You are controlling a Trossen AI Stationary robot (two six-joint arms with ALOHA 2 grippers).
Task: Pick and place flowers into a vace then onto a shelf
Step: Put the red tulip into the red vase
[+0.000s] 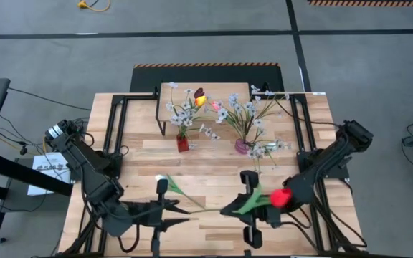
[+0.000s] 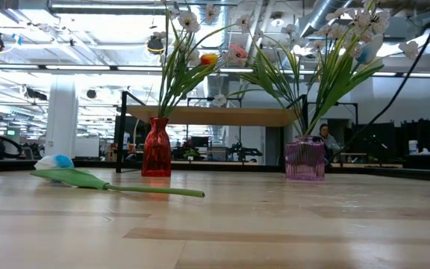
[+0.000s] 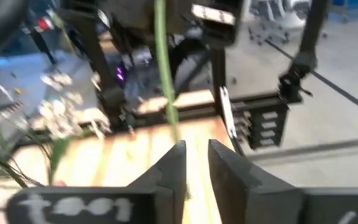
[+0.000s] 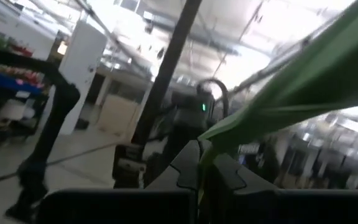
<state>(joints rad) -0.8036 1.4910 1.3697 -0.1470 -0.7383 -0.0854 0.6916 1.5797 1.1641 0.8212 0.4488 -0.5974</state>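
High view: right gripper (image 1: pixel 228 211) clamped on the green stem of a red-headed tulip (image 1: pixel 280 197).
Left gripper (image 1: pixel 180 208) stands slightly parted over the white tulip's stem (image 1: pixel 185 195) on the slatted wooden tabletop (image 1: pixel 214 161). Low view: that tulip lies flat before a red vase (image 2: pixel 156 147), a pink vase (image 2: pixel 305 158) and the light-wood shelf (image 2: pixel 207 115).

The dark left gripper (image 1: pixel 181 208) reaches high above the table toward its middle, fingers (image 3: pixel 169 171) slightly parted. The dark right gripper (image 1: pixel 229 210) points toward it, fingers (image 4: pixel 188 165) pinched together.
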